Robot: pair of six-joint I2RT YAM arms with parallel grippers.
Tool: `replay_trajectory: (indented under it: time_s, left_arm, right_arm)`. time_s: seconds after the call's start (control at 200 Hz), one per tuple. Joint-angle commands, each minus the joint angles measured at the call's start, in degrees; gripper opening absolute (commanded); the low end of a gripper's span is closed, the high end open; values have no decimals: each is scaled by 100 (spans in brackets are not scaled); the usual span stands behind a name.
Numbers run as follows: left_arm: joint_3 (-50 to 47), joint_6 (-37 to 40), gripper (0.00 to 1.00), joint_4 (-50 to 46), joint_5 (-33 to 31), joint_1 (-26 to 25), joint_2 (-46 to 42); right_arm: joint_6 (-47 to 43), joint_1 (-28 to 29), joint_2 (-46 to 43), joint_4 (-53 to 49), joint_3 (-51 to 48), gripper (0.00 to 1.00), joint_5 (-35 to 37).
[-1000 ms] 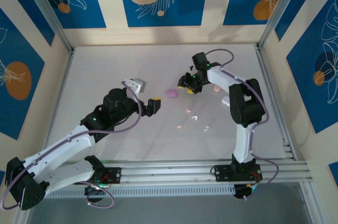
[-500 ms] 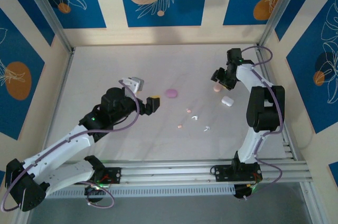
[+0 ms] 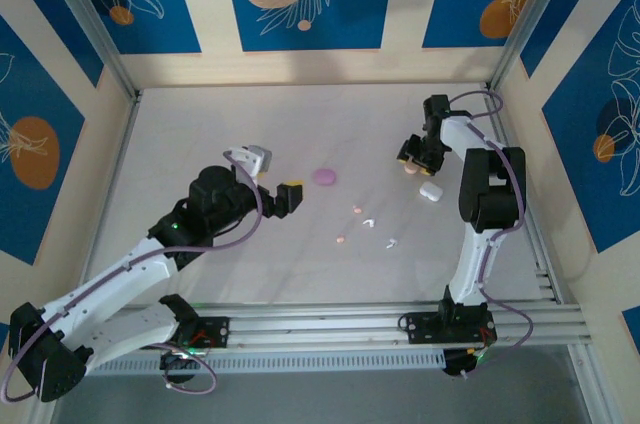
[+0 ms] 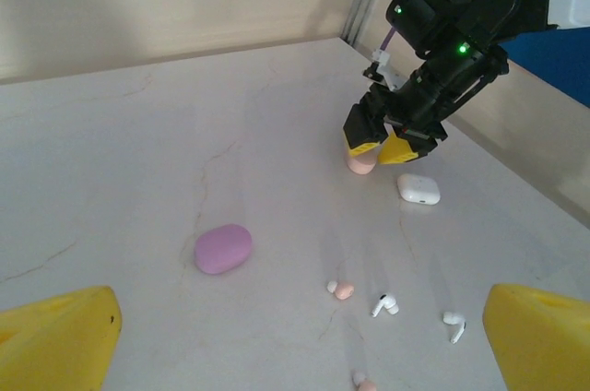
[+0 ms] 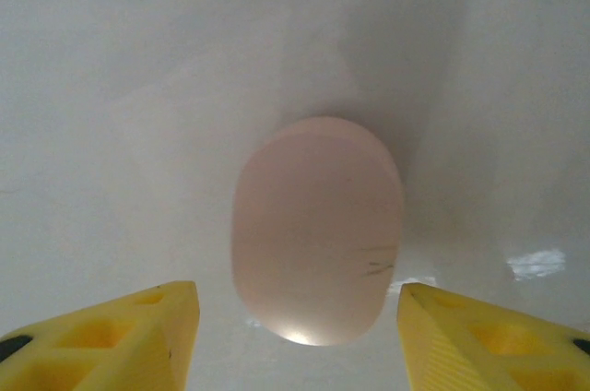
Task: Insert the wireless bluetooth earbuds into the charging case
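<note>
At the left, the left gripper (image 3: 275, 172) hung above the table (image 3: 200, 124) with its jaws spread wide and nothing between them, a purple case (image 4: 223, 248) lying just beyond it. Right of that case the wireless bluetooth earbuds (image 4: 341, 290) lay loose on the bare tabletop, pink and white ones scattered near each other. Farther right, the right gripper (image 4: 380, 146) pointed down over a peach case (image 5: 318, 230), its jaws apart on either side without clamping it, with a white case (image 4: 418, 189) just beside.
</note>
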Motion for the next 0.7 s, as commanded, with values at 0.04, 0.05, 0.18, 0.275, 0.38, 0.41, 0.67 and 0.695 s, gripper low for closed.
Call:
replay_trajectory:
  time_s: [0.04, 0.05, 0.18, 0.275, 0.38, 0.41, 0.67, 0.695]
  left_arm:
    - [-22, -56, 100, 168, 73, 56, -45]
    - [-18, -67, 100, 173, 78, 56, -47]
    - [4, -67, 100, 166, 93, 56, -12]
    - [4, -73, 100, 164, 91, 56, -9]
    - [4, -76, 100, 159, 86, 56, -20]
    - [4, -76, 100, 152, 82, 56, -18]
    - [-22, -127, 100, 237, 86, 56, 4]
    - [-30, -138, 100, 241, 89, 56, 4]
  right_arm:
    - [-250, 223, 165, -113, 353, 59, -551]
    - [-260, 239, 175, -122, 369, 60, -569]
    - [-354, 406, 218, -133, 517, 60, -861]
    - [-428, 467, 192, -142, 596, 59, -904]
    - [-439, 446, 66, -129, 603, 59, -631]
    - [-424, 426, 23, -119, 589, 59, -524]
    - [30, 204, 40, -317, 534, 64, 377]
    - [48, 201, 61, -314, 523, 65, 365]
